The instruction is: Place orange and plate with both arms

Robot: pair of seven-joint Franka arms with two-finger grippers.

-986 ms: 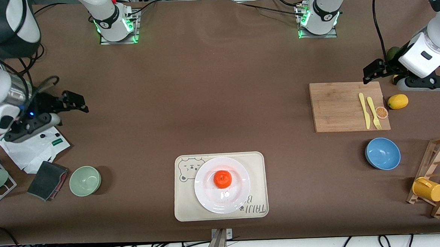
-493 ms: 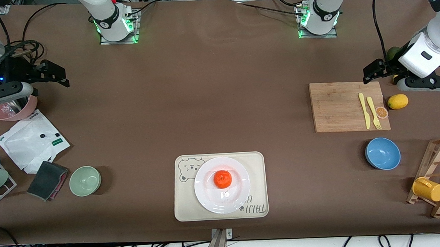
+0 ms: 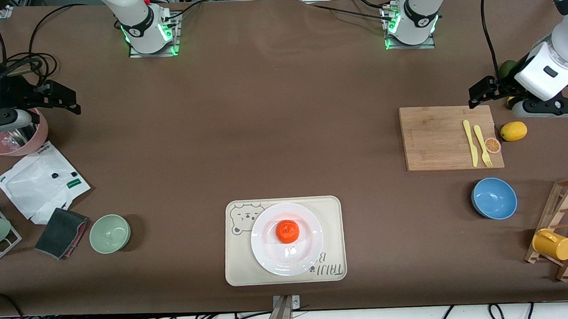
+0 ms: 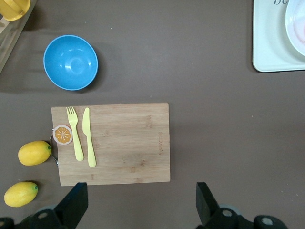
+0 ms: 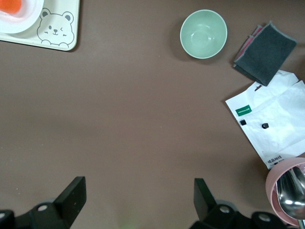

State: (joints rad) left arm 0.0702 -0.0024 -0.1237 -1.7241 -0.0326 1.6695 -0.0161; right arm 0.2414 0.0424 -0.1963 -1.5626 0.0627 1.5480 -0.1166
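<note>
Both grippers, left gripper (image 3: 480, 92) and right gripper (image 3: 59, 99), hang wide open and empty at the table's ends, well apart from the orange (image 3: 287, 231) on the white plate (image 3: 269, 250); placing looks done, nothing more needed.

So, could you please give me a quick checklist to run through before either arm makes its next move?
1. Orange sits on the plate: ok.
2. Plate rests on the bear tray: ok.
3. Left gripper open, empty, over the table by the cutting board: ok.
4. Right gripper open, empty, beside the pink bowl: ok.
5. Both grippers away from the plate: ok.
</note>
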